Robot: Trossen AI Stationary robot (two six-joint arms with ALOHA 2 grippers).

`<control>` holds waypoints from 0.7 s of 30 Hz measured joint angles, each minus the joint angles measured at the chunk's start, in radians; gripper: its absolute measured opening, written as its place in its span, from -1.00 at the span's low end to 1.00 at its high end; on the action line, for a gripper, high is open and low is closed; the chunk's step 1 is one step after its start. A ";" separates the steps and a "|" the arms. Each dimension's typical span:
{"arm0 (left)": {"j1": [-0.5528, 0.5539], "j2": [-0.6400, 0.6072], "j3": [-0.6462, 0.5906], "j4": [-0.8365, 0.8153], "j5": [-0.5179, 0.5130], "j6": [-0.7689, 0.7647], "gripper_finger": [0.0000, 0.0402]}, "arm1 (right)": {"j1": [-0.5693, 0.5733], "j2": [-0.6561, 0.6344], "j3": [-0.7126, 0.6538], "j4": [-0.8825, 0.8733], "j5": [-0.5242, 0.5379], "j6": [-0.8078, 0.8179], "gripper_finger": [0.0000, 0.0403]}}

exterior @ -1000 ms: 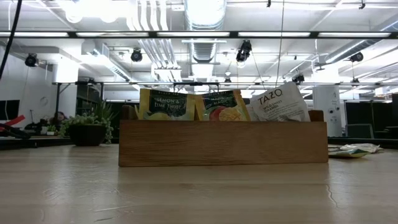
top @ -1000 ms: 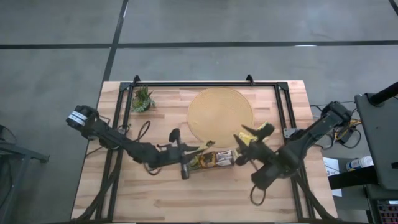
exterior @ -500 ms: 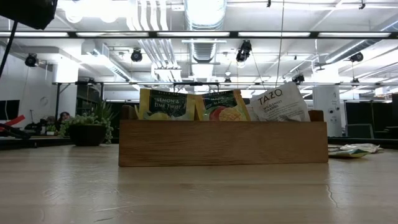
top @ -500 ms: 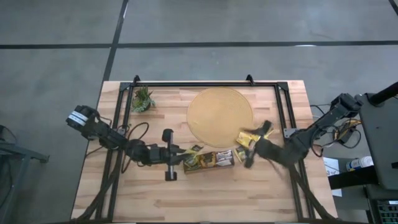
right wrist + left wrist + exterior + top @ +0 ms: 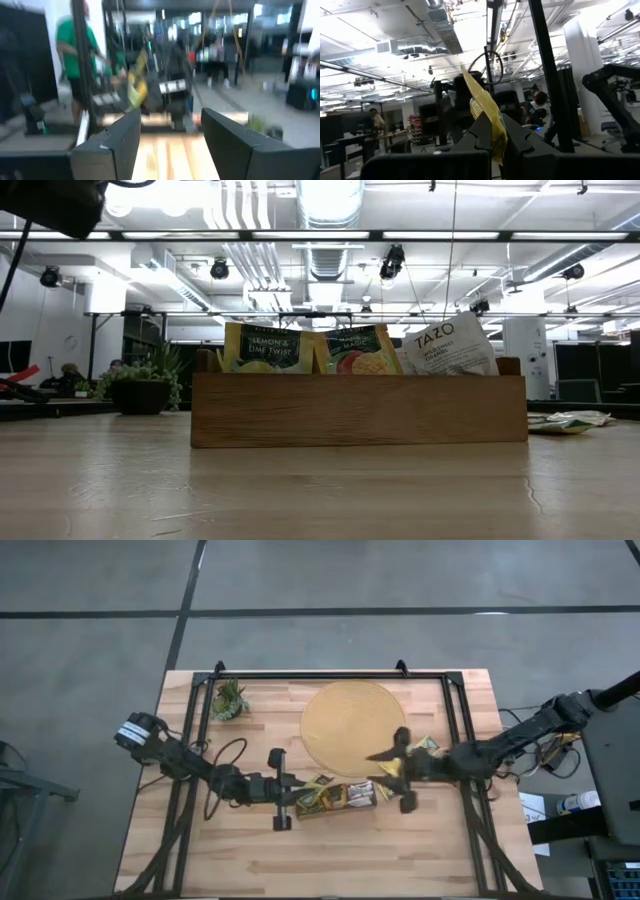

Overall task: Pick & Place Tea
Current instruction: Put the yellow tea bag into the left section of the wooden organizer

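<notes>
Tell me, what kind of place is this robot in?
It looks like a big workshop or robot lab. There are bare pipes and ducts on the ceiling, a plain concrete floor, and a wooden table with a black metal frame.

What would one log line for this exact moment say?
left gripper: shut on yellow tea sachet, high above wooden tray | right gripper: open, empty, over loose sachets near round mat | tray: several sachets upright

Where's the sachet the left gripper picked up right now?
The yellow tea sachet is pinched in the left gripper, held high above the left end of the wooden tray, near the table's middle in the high view.
</notes>
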 joint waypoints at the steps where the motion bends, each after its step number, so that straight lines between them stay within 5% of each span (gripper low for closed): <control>1: 0.005 0.015 0.013 0.000 0.007 -0.008 -0.94 | -0.005 0.025 0.019 -0.031 -0.016 0.016 0.02; 7: 0.016 0.098 0.078 -0.004 0.015 -0.018 -0.94 | -0.007 0.160 0.107 -0.032 -0.050 -0.010 0.02; 21: 0.031 0.118 0.100 -0.002 0.041 -0.055 -0.94 | -0.013 0.201 0.132 0.016 -0.098 -0.006 -0.09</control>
